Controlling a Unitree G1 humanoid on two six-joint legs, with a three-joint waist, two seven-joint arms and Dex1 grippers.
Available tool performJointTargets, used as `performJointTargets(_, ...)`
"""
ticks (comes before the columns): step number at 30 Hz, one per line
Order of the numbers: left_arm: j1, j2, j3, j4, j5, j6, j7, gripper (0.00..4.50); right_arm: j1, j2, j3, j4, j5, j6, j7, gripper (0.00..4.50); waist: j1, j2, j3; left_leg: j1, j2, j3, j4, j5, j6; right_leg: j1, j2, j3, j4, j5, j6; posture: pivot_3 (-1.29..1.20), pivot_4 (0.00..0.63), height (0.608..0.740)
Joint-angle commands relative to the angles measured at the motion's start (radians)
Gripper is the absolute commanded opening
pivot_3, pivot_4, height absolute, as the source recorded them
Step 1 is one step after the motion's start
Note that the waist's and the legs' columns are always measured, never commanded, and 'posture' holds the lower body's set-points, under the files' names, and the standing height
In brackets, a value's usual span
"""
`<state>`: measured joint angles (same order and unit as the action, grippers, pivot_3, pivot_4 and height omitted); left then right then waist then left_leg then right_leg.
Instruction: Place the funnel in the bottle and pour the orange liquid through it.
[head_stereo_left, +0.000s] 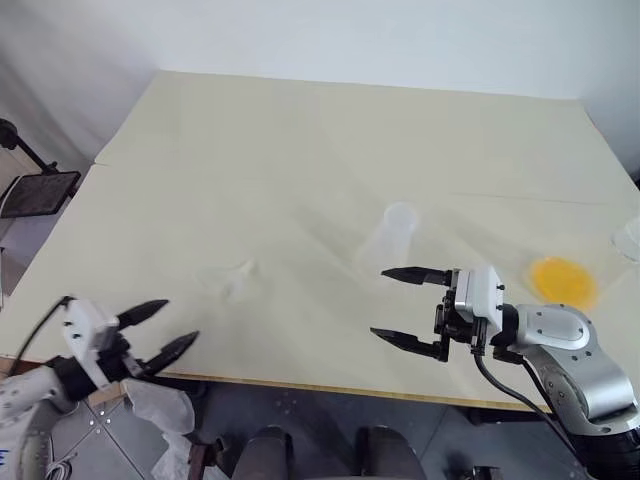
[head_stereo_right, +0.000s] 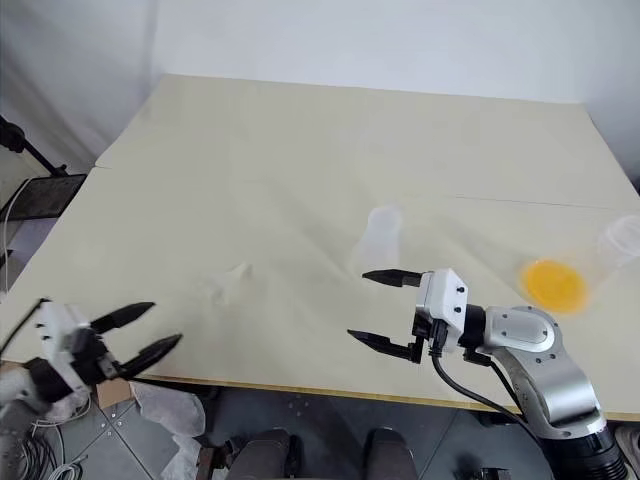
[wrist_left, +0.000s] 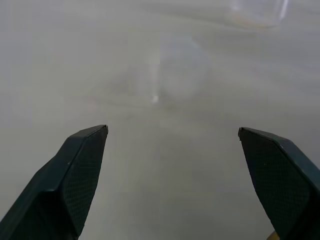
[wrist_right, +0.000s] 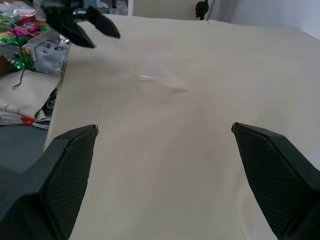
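The bottle (head_stereo_left: 390, 235) stands mid-table, empty. The orange liquid (head_stereo_left: 562, 282) sits in a clear vessel at the right. The funnel (head_stereo_left: 236, 279) lies left of the bottle, between the spread, empty left gripper (head_stereo_left: 168, 330) and right gripper (head_stereo_left: 402, 306).

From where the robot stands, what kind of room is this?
Probably a lab or test workshop, not a home. A plain cream table holds clear vessels, one with orange liquid. Off its left edge are a black stand and piles of cables and clutter.
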<state>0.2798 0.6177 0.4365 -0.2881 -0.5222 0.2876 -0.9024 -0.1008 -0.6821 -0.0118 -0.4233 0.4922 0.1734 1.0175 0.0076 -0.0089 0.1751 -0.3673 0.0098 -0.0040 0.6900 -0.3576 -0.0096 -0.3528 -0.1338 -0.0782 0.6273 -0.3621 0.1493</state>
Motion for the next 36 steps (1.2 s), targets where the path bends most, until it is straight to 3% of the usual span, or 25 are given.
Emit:
performJointTargets(1,-0.04,-0.056,-0.117,-0.086,0.003,0.036,0.068,4.44,0.02,-0.002,-0.046,-0.028,0.009,-0.014,-0.019,4.5,0.0,0.0,0.0,0.0,0.0,0.0,0.0,0.0,0.0,0.0,0.0,0.0,0.0,0.0,0.0,0.0,0.15,0.74)
performJointTargets(8,-0.198,-0.099,-0.23,0.024,0.146,-0.028,0.181,4.44,0.062,0.008,-0.058,-0.069,0.005,-0.011,-0.062,4.5,-0.006,0.002,-0.001,0.0,-0.003,0.0,0.0,0.0,0.0,0.0,0.001,0.0,0.0,0.0,0.0,0.0,0.15,0.74)
performJointTargets(18,-0.362,-0.125,-0.293,0.179,0.181,-0.041,0.198,4.44,0.091,0.023,-0.055,-0.098,0.005,-0.005,-0.113,4.5,-0.006,0.002,-0.001,0.0,-0.006,0.0,0.0,0.0,0.0,-0.001,0.0,0.0,0.001,0.0,0.0,0.0,0.15,0.74)
performJointTargets(22,-0.393,-0.106,-0.272,0.23,0.181,-0.037,0.202,3.52,0.091,0.026,-0.054,-0.098,0.005,-0.007,-0.123,4.5,-0.007,0.002,-0.001,0.0,-0.007,0.0,0.0,0.0,0.0,-0.001,0.0,0.0,0.001,0.0,0.0,0.0,0.15,0.74)
performJointTargets(33,-0.437,-0.059,-0.252,0.287,0.18,-0.087,0.163,0.03,0.114,0.036,-0.061,-0.109,-0.003,-0.02,-0.148,4.5,-0.004,0.002,-0.001,0.0,-0.007,0.0,0.0,0.0,0.0,-0.001,0.0,0.0,0.001,0.0,0.0,0.0,0.15,0.74)
performJointTargets(36,-0.464,-0.048,-0.236,0.303,0.159,-0.11,0.128,0.01,0.127,0.033,-0.076,-0.115,-0.003,-0.023,-0.154,4.5,-0.006,0.002,-0.001,0.0,-0.007,0.0,0.0,0.0,0.0,-0.001,0.0,0.0,0.001,0.0,0.001,0.0,0.15,0.74)
